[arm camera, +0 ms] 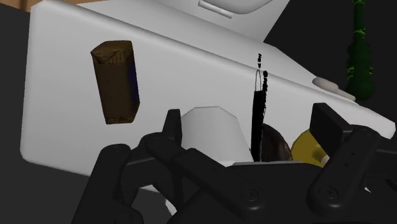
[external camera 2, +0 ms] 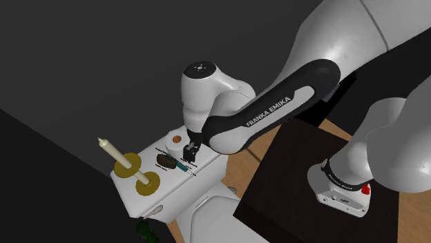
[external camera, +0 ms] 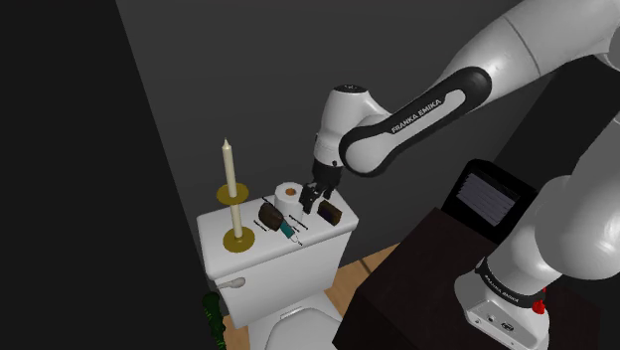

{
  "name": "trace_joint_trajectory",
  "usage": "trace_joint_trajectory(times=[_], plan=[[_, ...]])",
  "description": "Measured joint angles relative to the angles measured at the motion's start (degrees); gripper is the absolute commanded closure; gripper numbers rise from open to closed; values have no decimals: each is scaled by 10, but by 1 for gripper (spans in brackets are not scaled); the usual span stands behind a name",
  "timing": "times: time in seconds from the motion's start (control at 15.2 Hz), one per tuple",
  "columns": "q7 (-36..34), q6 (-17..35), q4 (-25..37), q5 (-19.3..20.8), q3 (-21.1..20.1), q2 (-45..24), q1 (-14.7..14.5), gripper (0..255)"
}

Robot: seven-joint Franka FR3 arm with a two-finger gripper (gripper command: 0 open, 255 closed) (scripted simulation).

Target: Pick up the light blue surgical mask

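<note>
Nearest the shoulder camera stood the white Franka arm (external camera: 427, 109), seated on its dark box stand (external camera: 417, 288) and arched up and over toward the toilet tank (external camera: 224, 257). The tank lid served as the work surface, which put every item under the arm's downward reach. A pale candle (external camera: 230, 169) rose from a yellow holder at the lid's end toward the shoulder view's left. A white toilet-paper roll (external camera: 289, 194) sat near the lid's rear edge, with a brown box (external camera: 332, 212) close by. The gripper (external camera: 315, 204) hung low between these two, jaws released and grasping nothing. The light blue surgical mask (external camera: 287, 229) lay as a thin teal strip near the lid's middle, just beside a dark rounded object (external camera: 267, 214) and apart from the fingers. By this judgement, the hand needed to shift toward the mask before descending.
</note>
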State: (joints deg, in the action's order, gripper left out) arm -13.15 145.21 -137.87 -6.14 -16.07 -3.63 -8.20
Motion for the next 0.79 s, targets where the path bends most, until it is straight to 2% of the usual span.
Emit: trace_joint_trajectory(times=[0.33,0.79], plan=[[-28,51,61,11,-6,-115,-20,0],[-35,102,68,22,1,-175,-30,0]])
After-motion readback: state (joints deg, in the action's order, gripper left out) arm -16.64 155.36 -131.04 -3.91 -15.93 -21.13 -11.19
